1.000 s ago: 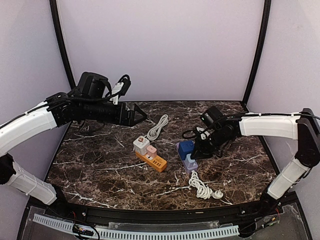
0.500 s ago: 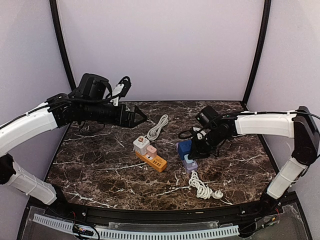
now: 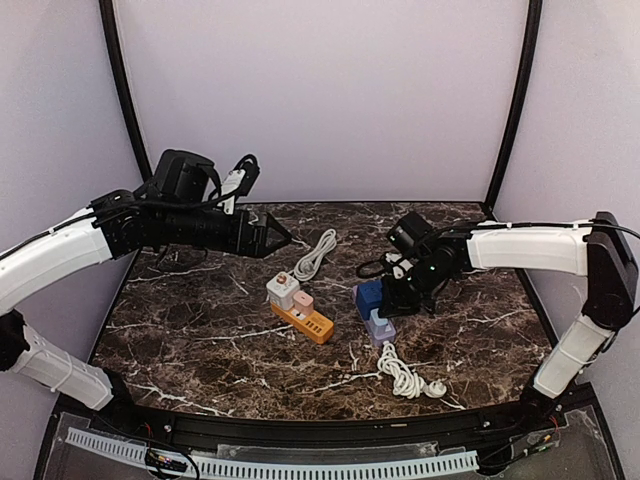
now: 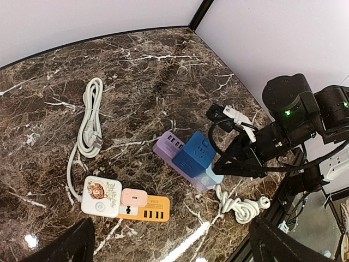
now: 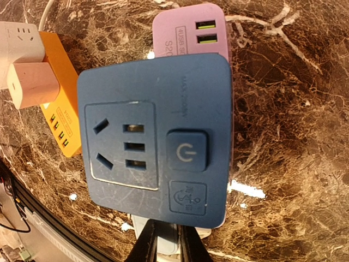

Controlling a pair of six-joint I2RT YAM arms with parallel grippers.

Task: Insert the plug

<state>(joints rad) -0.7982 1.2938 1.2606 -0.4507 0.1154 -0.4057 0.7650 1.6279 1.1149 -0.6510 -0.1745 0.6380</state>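
A blue cube adapter (image 3: 371, 295) (image 5: 152, 136) sits on a purple power strip (image 4: 166, 147) (image 5: 191, 27) right of the table's middle. A pale blue plug (image 3: 378, 324) (image 4: 212, 177) sits at the strip's near end, partly under the cube's edge. My right gripper (image 3: 385, 308) (image 5: 169, 232) is shut, with its tips right over that plug. A narrow slit between the fingers shows pale blue; whether they touch it I cannot tell. My left gripper (image 3: 285, 232) hangs open high over the back left, holding nothing.
An orange power strip (image 3: 312, 323) lies mid-table, carrying a white cube adapter (image 3: 283, 290) and a pink charger (image 3: 303, 301). A white coiled cable (image 3: 315, 255) lies behind it. The purple strip's bundled white cord (image 3: 405, 376) lies toward the front edge.
The right arm has shifted a little to the left, bringing its wrist closer over the blue cube. Its gripper has stayed shut. The left arm has barely moved.
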